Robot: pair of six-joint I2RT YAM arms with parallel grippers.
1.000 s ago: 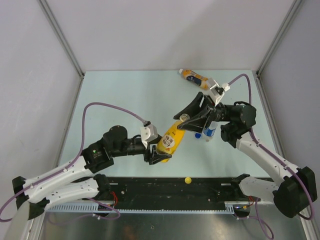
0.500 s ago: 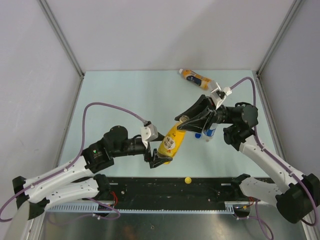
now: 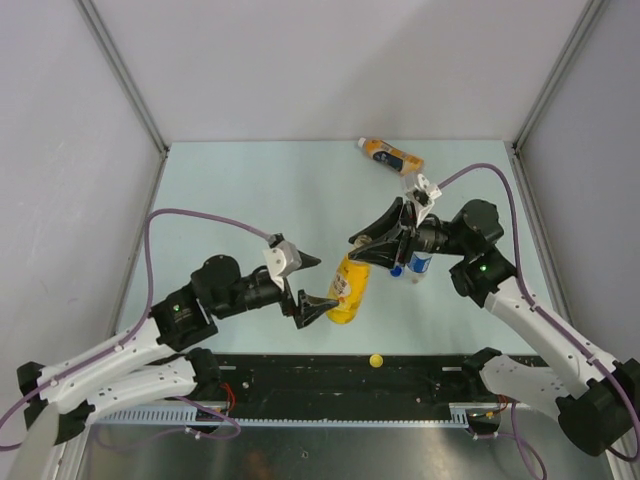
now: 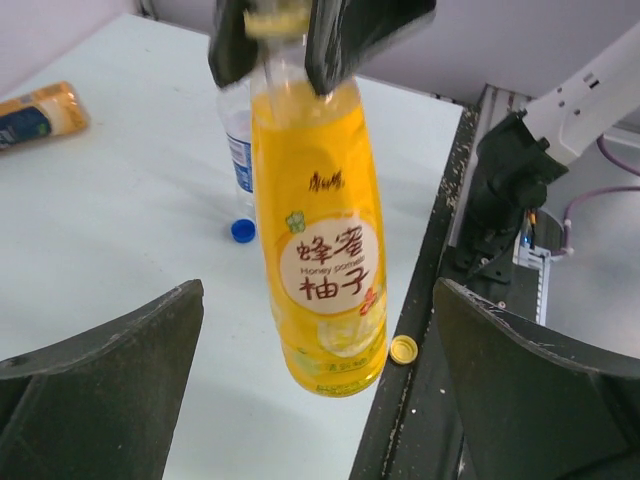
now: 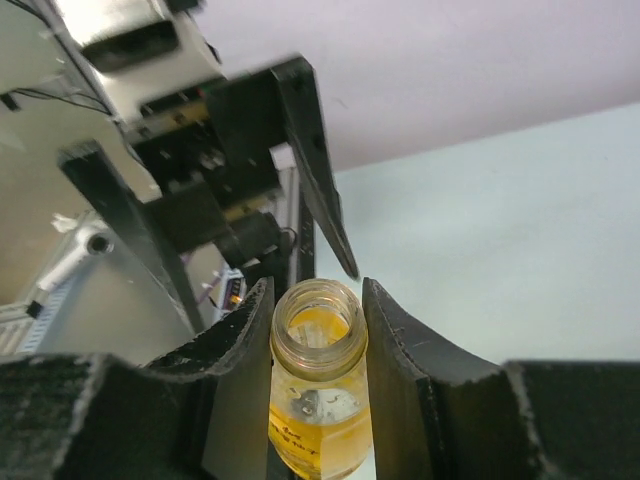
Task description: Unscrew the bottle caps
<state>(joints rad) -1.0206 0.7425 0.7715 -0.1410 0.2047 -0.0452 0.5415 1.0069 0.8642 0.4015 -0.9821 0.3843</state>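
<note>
**Top external view.** The right gripper (image 3: 363, 250) is pinching the neck of the yellow bottle (image 3: 349, 288), which is hanging tilted over the table (image 3: 230, 190) with its neck uncapped. The left gripper (image 3: 318, 283) is standing with jaws spread wide just left of the bottle's lower half, not touching it. The yellow cap (image 3: 376, 360) is lying on the black rail (image 3: 300, 375) near the bottle's base. The blue cap (image 3: 397, 269) is lying just right of the bottle, beside the upright clear bottle (image 3: 420, 262). The orange bottle (image 3: 392, 156) is lying well beyond, its white cap (image 3: 363, 143) on.

**Left wrist view.** The left fingers (image 4: 100, 390) are flanking the yellow bottle (image 4: 325, 250) with open gaps on both sides. The right gripper (image 4: 290, 35) is clamping the neck at the top. The blue cap (image 4: 242, 230) and clear bottle (image 4: 236, 135) are showing left of the bottle, and the yellow cap (image 4: 403, 348) is by its base on the right. The orange bottle (image 4: 35, 112) is lying far left.

**Right wrist view.** The right fingers (image 5: 395, 350) are pressing both sides of the open bottle mouth (image 5: 318, 328), with yellow liquid showing below. The left gripper (image 5: 250, 190) is looming behind with its jaws apart.
</note>
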